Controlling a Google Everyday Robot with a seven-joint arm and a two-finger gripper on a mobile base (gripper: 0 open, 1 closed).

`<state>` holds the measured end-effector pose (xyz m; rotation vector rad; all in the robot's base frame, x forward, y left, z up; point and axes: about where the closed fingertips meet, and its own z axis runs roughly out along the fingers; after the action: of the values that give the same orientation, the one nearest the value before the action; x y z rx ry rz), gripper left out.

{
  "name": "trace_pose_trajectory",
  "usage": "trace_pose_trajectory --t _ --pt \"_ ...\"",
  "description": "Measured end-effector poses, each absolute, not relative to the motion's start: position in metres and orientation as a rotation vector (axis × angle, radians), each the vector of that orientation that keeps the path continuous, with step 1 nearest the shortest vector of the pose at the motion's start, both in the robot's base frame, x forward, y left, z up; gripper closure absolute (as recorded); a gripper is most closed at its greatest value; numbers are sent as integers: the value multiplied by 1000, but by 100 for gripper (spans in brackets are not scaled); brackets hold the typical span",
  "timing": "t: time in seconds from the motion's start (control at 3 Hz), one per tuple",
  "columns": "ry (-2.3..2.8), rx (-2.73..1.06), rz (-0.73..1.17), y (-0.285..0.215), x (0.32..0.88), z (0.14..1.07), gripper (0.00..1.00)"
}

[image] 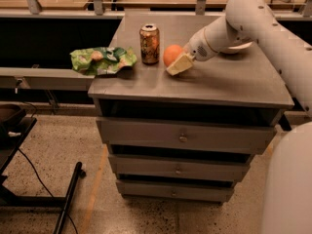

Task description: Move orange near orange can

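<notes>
The orange [171,54] is a round orange fruit resting low on the grey cabinet top [229,82], just right of the orange can [149,43], with a small gap between them. The can stands upright, brownish-orange with a silver rim. My gripper [178,62] reaches in from the right on the white arm. Its cream fingers [179,65] are opening around the orange, one in front of it, the other hidden behind.
A green snack bag [103,59] lies at the cabinet's left edge. A white bowl [237,47] sits behind my arm at the back right. The cabinet has several drawers [183,137] below. A black stand [68,199] is on the floor to the left.
</notes>
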<state>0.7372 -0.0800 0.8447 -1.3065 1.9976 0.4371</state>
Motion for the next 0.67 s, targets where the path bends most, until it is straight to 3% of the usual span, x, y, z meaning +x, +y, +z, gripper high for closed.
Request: trace_pose_trajectory --t 0.67 --pt "1999 -1316 446 -75 738 839 36"
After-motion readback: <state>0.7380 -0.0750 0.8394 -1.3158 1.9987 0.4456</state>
